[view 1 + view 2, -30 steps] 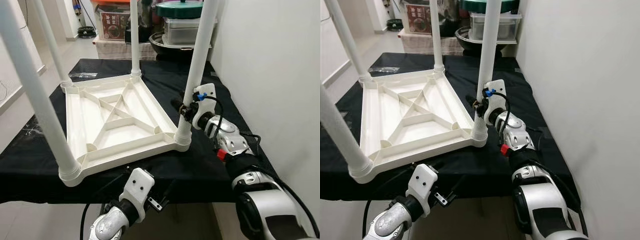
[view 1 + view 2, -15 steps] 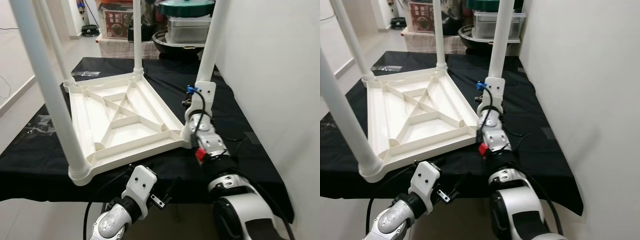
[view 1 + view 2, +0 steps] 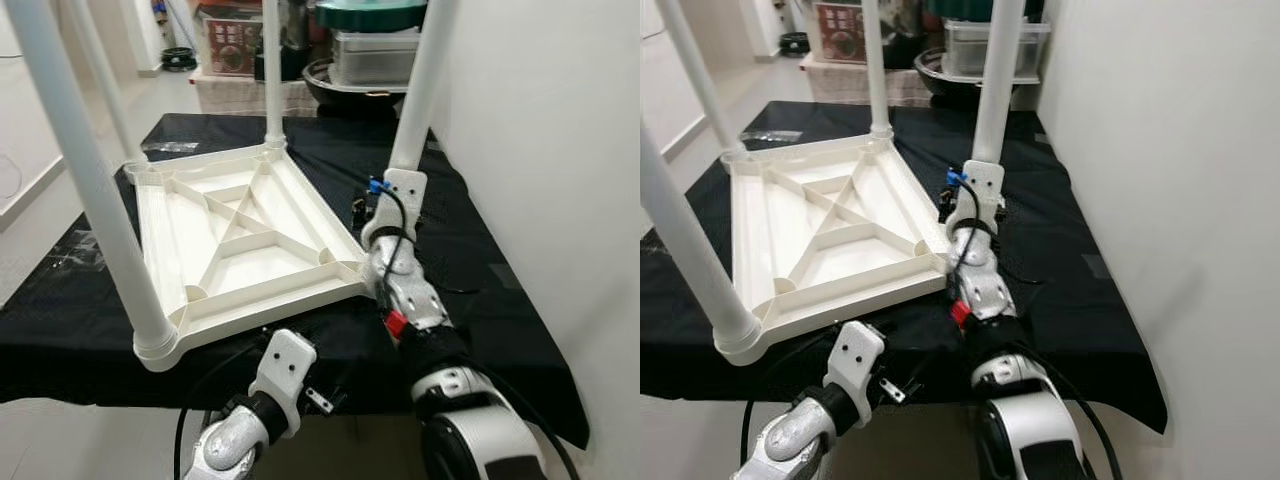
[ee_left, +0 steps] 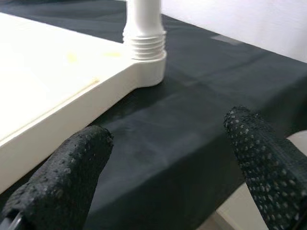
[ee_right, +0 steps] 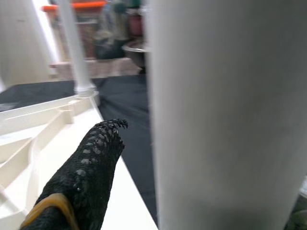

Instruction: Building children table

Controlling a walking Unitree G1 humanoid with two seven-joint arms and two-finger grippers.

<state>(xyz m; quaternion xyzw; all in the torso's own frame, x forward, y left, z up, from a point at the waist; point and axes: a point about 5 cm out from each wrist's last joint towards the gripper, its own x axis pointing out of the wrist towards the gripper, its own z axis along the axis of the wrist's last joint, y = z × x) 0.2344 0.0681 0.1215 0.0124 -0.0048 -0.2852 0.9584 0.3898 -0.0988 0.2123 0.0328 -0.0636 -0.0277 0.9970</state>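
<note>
1. Black cloth (image 3: 480, 300) covers the bench beside a white wall; crates and pots are stacked at the far end. On the cloth lies the tabletop (image 3: 240, 235), upside down with its ribs showing, and four white legs stand up from its corners.

2. Right gripper (image 3: 372, 215) is at the near-right leg (image 3: 410, 115), partway up the tube, well above its socket. In the right wrist view the tube fills the right half of the frame, with one black finger (image 5: 93, 163) a little clear of its left side. The other finger is hidden behind the tube, so I cannot tell for certain whether the jaws clamp it; they probably sit around it.

3. Left gripper (image 4: 168, 158) hangs above the near edge of the bench, jaws wide apart and holding nothing. Between its pads the wrist view shows bare cloth, with the tabletop's near rim and a leg's threaded collar (image 4: 144, 45) further off, well apart from the pads.

4. The step looks like seating or tightening the near-right leg. To do it well, I judge the grip should be low near the socket, square to the tube, and the turn be kept on the leg's axis so the thread does not cross.

5. With only one arm on the piece, the light tabletop may skate on the cloth; steadying its near rim with the left gripper would help.
</note>
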